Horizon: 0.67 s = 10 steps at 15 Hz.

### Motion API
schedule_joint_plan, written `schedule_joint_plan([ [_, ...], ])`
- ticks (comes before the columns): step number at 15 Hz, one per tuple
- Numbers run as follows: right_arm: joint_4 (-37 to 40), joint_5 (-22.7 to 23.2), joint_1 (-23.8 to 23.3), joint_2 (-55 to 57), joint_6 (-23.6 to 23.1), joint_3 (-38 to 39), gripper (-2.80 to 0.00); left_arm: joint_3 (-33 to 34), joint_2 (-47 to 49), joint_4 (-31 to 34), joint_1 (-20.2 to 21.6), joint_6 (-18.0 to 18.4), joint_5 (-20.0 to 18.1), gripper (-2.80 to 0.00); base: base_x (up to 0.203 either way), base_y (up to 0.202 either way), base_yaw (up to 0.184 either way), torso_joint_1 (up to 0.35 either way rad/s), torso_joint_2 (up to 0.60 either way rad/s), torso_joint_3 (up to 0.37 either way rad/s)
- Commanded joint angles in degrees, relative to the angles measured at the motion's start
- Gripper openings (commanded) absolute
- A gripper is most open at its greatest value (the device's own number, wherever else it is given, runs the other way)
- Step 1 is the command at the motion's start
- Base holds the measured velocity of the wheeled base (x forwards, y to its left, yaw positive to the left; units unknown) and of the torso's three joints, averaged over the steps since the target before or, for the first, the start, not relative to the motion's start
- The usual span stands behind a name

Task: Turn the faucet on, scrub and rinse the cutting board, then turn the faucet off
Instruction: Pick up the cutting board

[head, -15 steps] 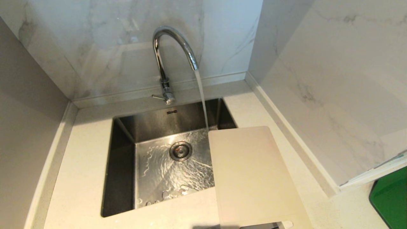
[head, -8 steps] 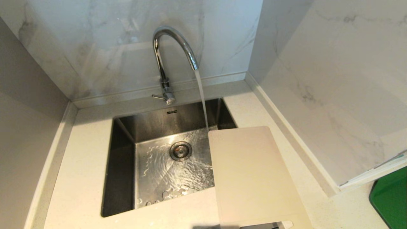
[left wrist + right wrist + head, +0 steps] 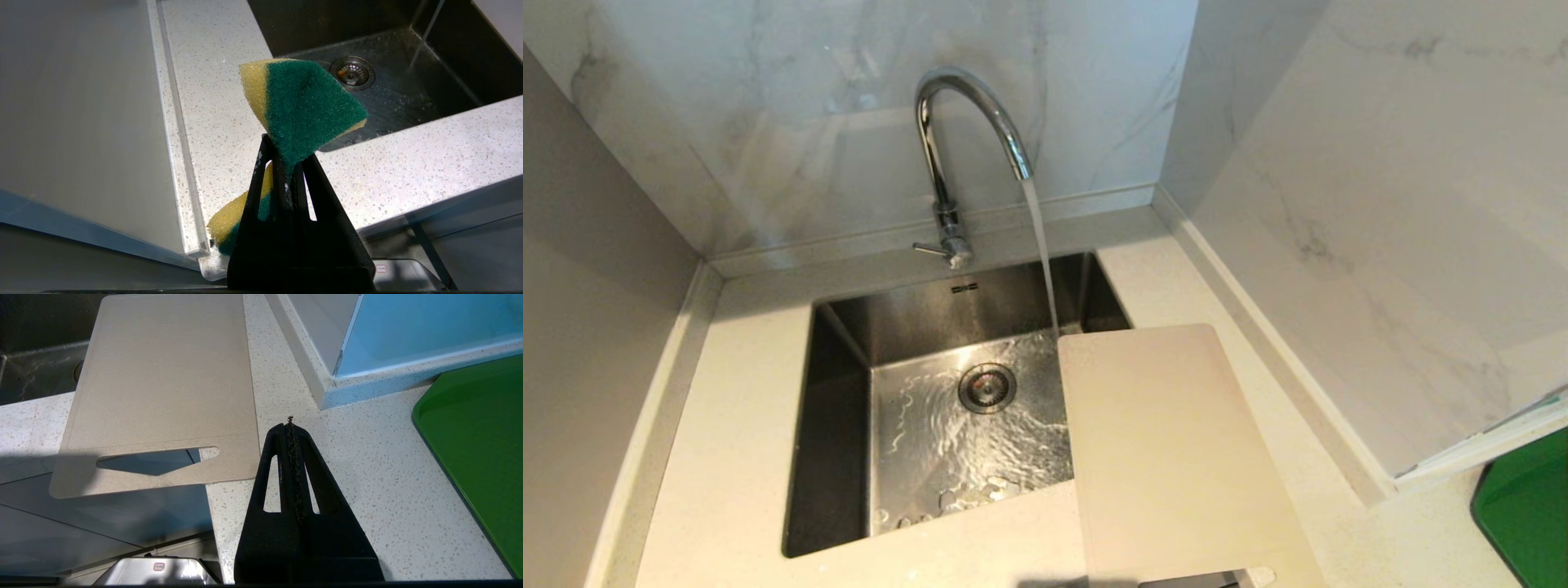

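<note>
One chrome gooseneck faucet [image 3: 968,122], one cream plastic cutting board [image 3: 1168,457], one steel sink [image 3: 849,425], one green-and-yellow sponge [image 3: 300,110], one green tray [image 3: 478,428].

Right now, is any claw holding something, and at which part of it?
The left claw pinches the sponge across its middle, folding it. The right claw is shut and holds nothing.

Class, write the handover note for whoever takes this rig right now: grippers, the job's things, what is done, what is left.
Left gripper: shut on the sponge, near the counter's front edge.
Right gripper: shut, empty, over the counter beside the cutting board.
Faucet: on, stream falling into the sink just past the board's far edge.
Board: across the sink's right rim, handle end overhanging the counter front.
Done: water on.
Left: scrubbing and rinsing cannot be confirmed; turn faucet off.
</note>
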Motion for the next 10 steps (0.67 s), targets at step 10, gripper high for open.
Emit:
schedule_joint_plan([
  [10,5.3,0.4,0.0,1.0,-1.3,-3.5,-2.80,0.1,0.0,0.0,0.0,0.0,0.0,-2.80,0.000,0.000,0.000,0.000,0.00,0.000],
])
